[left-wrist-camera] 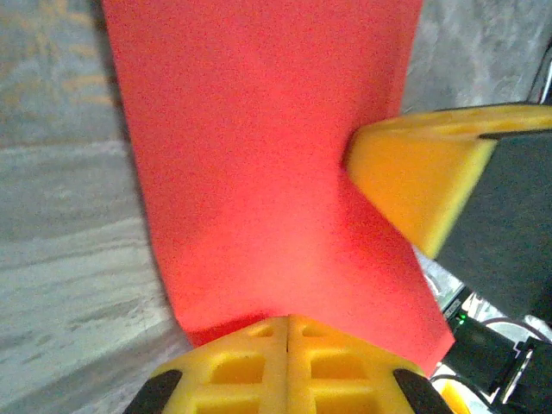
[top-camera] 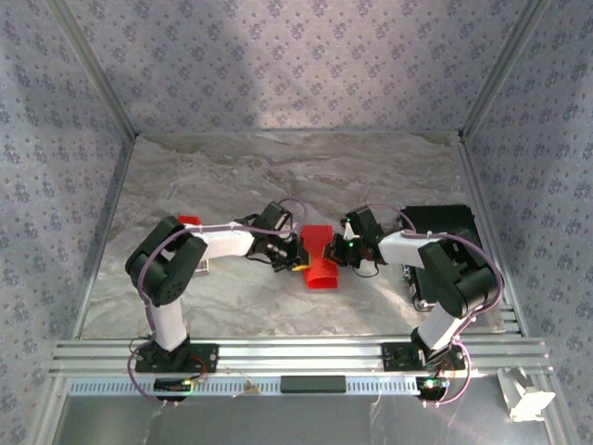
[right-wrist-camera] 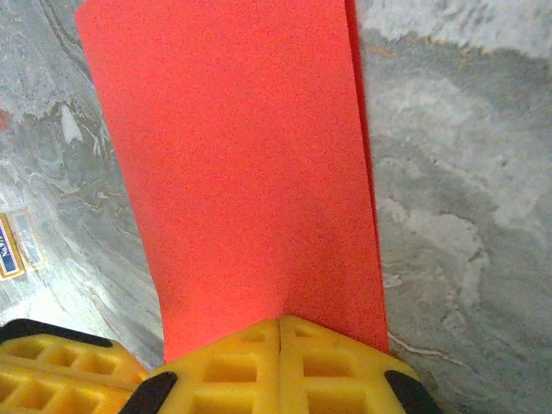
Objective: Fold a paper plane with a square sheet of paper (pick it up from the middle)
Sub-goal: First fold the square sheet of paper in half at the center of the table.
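Left gripper (left-wrist-camera: 287,332) and right gripper (right-wrist-camera: 280,332) each pinch the paper (top-camera: 320,258) tight; uneven pulling would likely tear it or skew any fold.

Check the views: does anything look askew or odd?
The thin bright red paper sheet, pinched mid-table by the shut left gripper and right gripper, looks slightly askew: in the right wrist view a back layer peeks past its right edge, and from above its near end bulges in a loop, uncreased.
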Controlling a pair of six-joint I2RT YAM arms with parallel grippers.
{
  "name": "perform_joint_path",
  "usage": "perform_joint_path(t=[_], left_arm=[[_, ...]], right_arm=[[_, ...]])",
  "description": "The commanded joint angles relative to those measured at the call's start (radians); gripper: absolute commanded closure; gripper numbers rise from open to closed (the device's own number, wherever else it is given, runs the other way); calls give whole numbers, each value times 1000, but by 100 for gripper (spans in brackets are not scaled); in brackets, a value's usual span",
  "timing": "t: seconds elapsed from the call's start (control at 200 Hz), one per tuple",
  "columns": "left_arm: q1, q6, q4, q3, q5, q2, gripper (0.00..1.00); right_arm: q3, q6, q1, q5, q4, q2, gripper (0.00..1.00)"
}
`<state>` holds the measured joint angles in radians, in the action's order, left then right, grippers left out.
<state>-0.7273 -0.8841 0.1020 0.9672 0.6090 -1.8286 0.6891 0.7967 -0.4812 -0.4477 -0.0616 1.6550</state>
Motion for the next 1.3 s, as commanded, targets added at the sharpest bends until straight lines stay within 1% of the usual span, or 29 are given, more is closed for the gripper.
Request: perform_joint_path(t=[0.0,0.085,0.22,0.325,0.43,0.55,0.66,0.815,0.929,1.179,1.299], left_arm=[[-13,20,-16,-17,-25,-18,100],[-13,35,-7,-48,-55,-28,100],[-19,74,31,-101,-136,-24,100],[-21,92,33,-101,-134,-28,100],[-40,112,62,-68,-144,7,100],[-43,89,43,-53,-120,61,100],[-42,57,-4,-51,-61,91,100],[-43,37,-50,-83,20,107,99],[-44,27,-85,-93,70,88,99],[-47,26,-111,-141,69,25,99],[-49,65,-64,-173,30,7,100]], right_arm=[[-49,0,-2,74,122,17,99],[-52,-8,-2,77,131,17,99],[-73,-2,-1,79,119,9,99],[-77,0,1,80,111,9,99],[-78,0,1,82,115,2,99],[-82,-3,0,87,121,-10,99],[-83,-1,2,90,123,-15,99],[-85,-1,2,92,122,-17,99],[-91,7,1,92,112,-15,99],[-95,7,1,98,120,-24,99],[-101,8,1,102,118,-24,99]])
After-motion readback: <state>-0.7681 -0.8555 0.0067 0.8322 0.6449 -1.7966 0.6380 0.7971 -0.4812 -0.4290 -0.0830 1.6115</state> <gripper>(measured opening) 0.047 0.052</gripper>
